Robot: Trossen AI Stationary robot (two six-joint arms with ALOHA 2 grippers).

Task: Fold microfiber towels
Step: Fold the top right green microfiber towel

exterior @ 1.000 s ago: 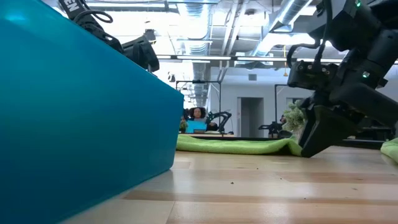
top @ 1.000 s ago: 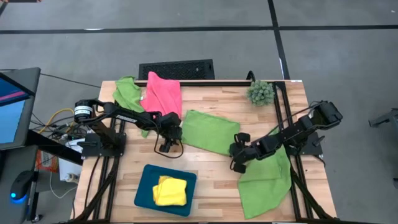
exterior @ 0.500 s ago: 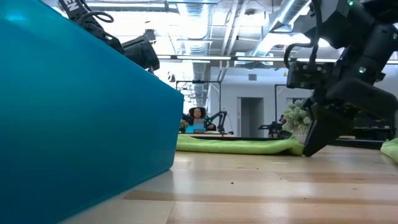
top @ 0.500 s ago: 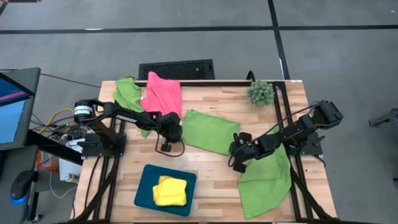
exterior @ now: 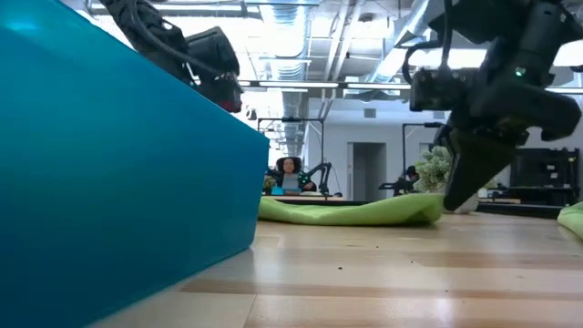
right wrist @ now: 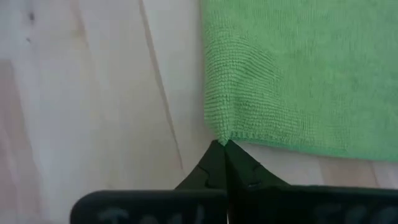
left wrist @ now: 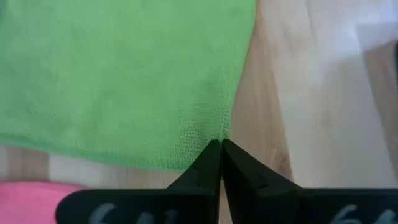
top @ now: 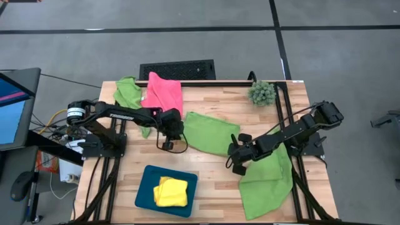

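A lime green microfiber towel (top: pixel 211 132) lies spread on the middle of the wooden table; in the low view it shows as a low green strip (exterior: pixel 346 214). My left gripper (left wrist: pixel 221 148) is shut at its near left corner. My right gripper (right wrist: pixel 222 145) is shut at its near right corner. In the high view my left gripper (top: pixel 180 134) and my right gripper (top: pixel 233 150) stand at the towel's two ends. In the low view the teal tray hides my left gripper's fingertips. My left gripper pinches the towel's near left corner (left wrist: pixel 214 134) between its fingertips, slanting down from the table's left. The rest of the towel lies on the table. My right gripper pinches the near right corner (right wrist: pixel 222 132) at its fingertips, slanting down from the right. That corner (exterior: pixel 428 208) is raised a little off the wood.
A pink towel (top: pixel 164 94) and a green one (top: pixel 128 94) lie at the far left. Another green towel (top: pixel 265 184) lies on the table at the near right. A teal tray (top: pixel 145 194) holds a folded yellow towel (top: pixel 170 191). A small plant (top: pixel 262 92) stands far right.
Both grippers have shut on the towel's near corners and risen a little. In the low view the right gripper has gone up, and the towel's right end has lifted slightly with it. The rest of the towel has stayed flat.
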